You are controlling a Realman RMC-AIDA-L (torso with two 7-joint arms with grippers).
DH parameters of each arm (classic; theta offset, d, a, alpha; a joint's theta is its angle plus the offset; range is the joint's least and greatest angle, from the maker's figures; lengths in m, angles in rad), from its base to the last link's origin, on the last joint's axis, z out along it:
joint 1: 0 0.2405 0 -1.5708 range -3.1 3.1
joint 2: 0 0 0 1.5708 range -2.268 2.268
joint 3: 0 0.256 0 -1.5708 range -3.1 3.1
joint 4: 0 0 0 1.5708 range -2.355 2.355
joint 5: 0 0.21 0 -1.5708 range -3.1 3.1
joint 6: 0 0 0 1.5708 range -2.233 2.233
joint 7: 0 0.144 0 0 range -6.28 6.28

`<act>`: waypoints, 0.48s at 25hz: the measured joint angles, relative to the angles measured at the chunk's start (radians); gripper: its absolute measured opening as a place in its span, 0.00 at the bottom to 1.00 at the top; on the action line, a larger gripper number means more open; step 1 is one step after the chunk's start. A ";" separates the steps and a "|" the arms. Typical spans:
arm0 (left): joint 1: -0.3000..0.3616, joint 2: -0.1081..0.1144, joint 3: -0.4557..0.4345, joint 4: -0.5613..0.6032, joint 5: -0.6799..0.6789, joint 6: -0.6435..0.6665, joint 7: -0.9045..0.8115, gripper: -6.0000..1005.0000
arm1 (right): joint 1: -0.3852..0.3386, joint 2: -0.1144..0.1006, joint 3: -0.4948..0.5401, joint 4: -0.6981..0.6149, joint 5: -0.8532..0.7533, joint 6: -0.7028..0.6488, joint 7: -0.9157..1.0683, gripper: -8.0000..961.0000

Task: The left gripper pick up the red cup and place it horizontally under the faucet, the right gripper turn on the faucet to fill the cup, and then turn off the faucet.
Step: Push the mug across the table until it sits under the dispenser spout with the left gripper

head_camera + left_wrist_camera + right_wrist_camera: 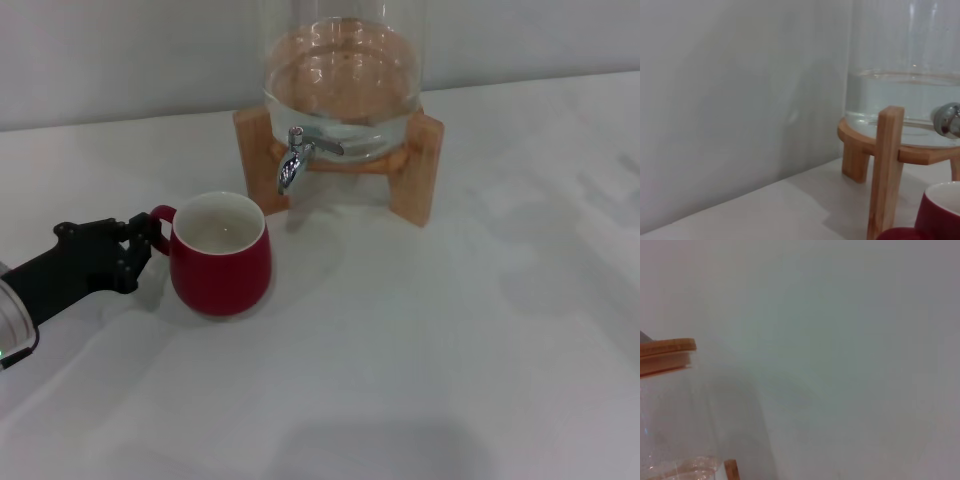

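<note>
The red cup (222, 262) stands upright on the white table, white inside, to the left of and in front of the faucet (291, 165), not beneath the spout. My left gripper (150, 240) reaches in from the left at table height, and its black fingers (138, 228) are closed around the cup's small handle. In the left wrist view the red cup (940, 212) shows only as a rim and part of its wall, and the faucet (949, 120) as a chrome edge. The right gripper is out of view.
The glass water dispenser (340, 90) holds water and rests on a wooden stand (415, 170) at the back of the table (420, 360). A plain wall rises behind it. The right wrist view shows the dispenser's wooden lid (667, 354).
</note>
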 joint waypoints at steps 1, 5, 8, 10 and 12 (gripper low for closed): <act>-0.004 0.000 0.004 -0.001 0.000 0.002 0.000 0.11 | 0.000 0.000 0.000 0.000 0.000 0.000 0.000 0.83; -0.024 0.000 0.017 -0.008 0.000 0.023 0.000 0.11 | 0.001 0.000 0.000 0.001 0.001 0.000 0.000 0.83; -0.037 0.000 0.037 -0.010 0.000 0.038 -0.009 0.11 | 0.001 0.000 0.000 0.001 0.002 0.000 0.000 0.83; -0.046 -0.001 0.056 -0.011 -0.001 0.052 -0.025 0.11 | 0.001 0.000 0.000 0.002 0.002 0.000 0.000 0.83; -0.053 -0.001 0.083 -0.012 -0.003 0.068 -0.044 0.11 | 0.001 0.000 0.000 0.002 0.002 0.000 0.000 0.83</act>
